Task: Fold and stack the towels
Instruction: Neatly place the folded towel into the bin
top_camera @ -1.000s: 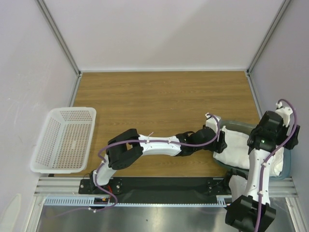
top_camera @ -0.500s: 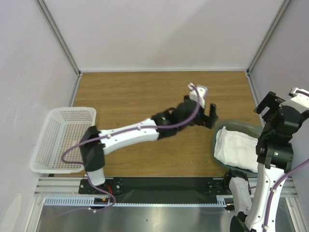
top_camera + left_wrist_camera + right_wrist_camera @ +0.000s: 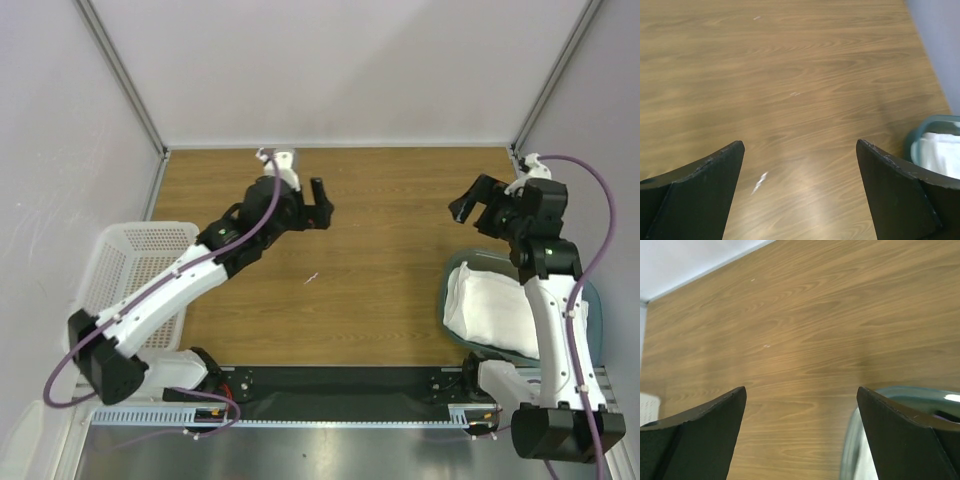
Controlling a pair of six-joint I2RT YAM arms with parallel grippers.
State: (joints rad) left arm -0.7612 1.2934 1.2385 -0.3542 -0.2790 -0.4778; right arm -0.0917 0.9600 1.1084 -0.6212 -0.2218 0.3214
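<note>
A white towel [image 3: 488,310] lies bunched inside the translucent teal bin [image 3: 452,268] at the table's near right. The left wrist view shows the same towel [image 3: 942,152] at its right edge. My left gripper [image 3: 322,203] hovers over bare wood at the back left of centre, far from the bin, open and empty [image 3: 800,145]. Just beyond the bin's far rim, my right gripper [image 3: 465,200] is held above the table, also open with nothing between its fingers [image 3: 801,390]. No other towel is in view.
A white perforated basket [image 3: 140,280] sits at the table's left edge, beside the left arm's elbow. The wooden tabletop [image 3: 390,240] stretches between the two grippers, with a small white scrap [image 3: 311,277] on it. Grey walls close in the back and both sides.
Both grippers have opened wide and left the bin. The left arm swung back and to the left across the table. The right arm rose and moved to the bin's far side.
</note>
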